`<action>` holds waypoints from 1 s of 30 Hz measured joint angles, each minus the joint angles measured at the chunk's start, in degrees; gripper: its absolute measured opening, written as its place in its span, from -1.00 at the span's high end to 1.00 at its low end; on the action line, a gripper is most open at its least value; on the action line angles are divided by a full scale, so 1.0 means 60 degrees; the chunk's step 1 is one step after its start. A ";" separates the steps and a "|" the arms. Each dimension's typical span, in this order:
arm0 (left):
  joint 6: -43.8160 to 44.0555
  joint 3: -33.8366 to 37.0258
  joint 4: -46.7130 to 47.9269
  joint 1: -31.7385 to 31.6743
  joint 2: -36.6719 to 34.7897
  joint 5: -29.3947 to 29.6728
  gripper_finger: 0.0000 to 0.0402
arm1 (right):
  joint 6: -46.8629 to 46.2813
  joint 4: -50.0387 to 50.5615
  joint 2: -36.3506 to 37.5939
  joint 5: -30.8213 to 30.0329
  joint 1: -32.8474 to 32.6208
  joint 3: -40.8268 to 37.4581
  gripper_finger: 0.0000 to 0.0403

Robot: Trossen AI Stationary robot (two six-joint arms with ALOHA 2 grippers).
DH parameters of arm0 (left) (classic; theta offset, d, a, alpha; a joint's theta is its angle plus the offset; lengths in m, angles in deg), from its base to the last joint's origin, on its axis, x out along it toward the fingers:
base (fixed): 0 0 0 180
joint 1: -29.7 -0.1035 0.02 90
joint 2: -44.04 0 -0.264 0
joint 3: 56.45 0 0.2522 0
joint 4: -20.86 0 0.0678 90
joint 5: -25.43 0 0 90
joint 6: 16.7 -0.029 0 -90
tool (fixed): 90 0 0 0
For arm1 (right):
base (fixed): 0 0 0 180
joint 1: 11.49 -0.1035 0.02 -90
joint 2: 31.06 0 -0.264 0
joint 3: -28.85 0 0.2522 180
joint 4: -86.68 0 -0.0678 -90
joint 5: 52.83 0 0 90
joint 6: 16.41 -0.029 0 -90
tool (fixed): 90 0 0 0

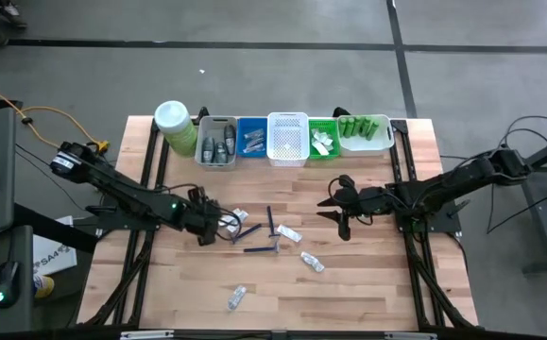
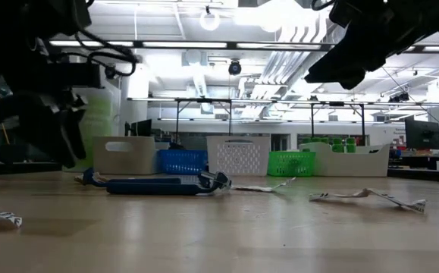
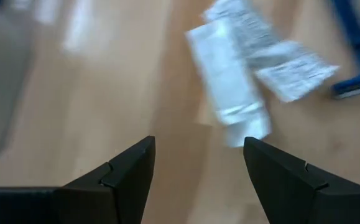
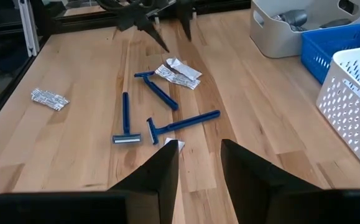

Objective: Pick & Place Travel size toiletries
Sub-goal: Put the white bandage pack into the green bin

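Several small toiletries lie flat on the wooden table: three blue razors (image 1: 271, 224) (image 4: 183, 123) and white sachets (image 1: 289, 233). My left gripper (image 1: 218, 227) (image 3: 198, 146) is open and hovers just short of a pair of crumpled white sachets (image 3: 229, 81) (image 1: 238, 217), touching nothing. My right gripper (image 1: 328, 208) (image 4: 199, 149) is open, held above the table right of the scattered items; one sachet corner (image 4: 172, 144) shows between its fingers. In the low view a razor (image 2: 158, 184) and sachets (image 2: 367, 197) lie on the tabletop.
Along the far edge stands a row of bins: grey (image 1: 216, 142), blue (image 1: 251, 139), white (image 1: 288, 139), green (image 1: 323, 139), and a pale tray of green bottles (image 1: 365, 132). A pale-green jar (image 1: 174, 127) stands left of them. Another sachet (image 1: 237, 298) lies near the near edge.
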 joint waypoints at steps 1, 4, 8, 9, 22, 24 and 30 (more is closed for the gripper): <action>-0.0075 0.0000 -0.0174 -0.0004 0.0000 -0.0289 -0.21 | 0.0000 0.0002 0.0000 0.0000 0.0000 0.0000 0.43; -0.0126 0.0004 -0.0339 0.0023 0.0000 -0.0864 -0.21 | -0.0001 0.0011 -0.0004 0.0001 -0.0001 0.0000 0.43; 0.0915 0.0000 -0.0360 -0.0586 0.0000 -0.1074 -0.21 | -0.0040 0.0040 -0.0004 0.0125 0.0000 0.0000 0.43; 0.1077 0.0000 -0.0386 -0.0859 0.0000 -0.1350 -0.21 | -0.0040 0.0077 -0.0004 0.0145 0.0000 0.0000 0.43; -0.1382 0.0004 -0.0914 -0.5088 0.0000 -0.7532 -0.21 | 0.0000 0.0500 -0.0004 0.0143 0.0000 -0.0004 0.43; -0.1427 0.0004 -0.0507 -0.5500 0.0000 -0.7789 -0.21 | -0.0046 0.0603 -0.0004 0.0098 0.0000 -0.0004 0.43; -0.1439 0.0274 -0.0581 -0.6057 0.0000 -0.9125 -0.21 | -0.0178 0.0608 -0.0004 0.0102 0.0000 -0.0004 0.43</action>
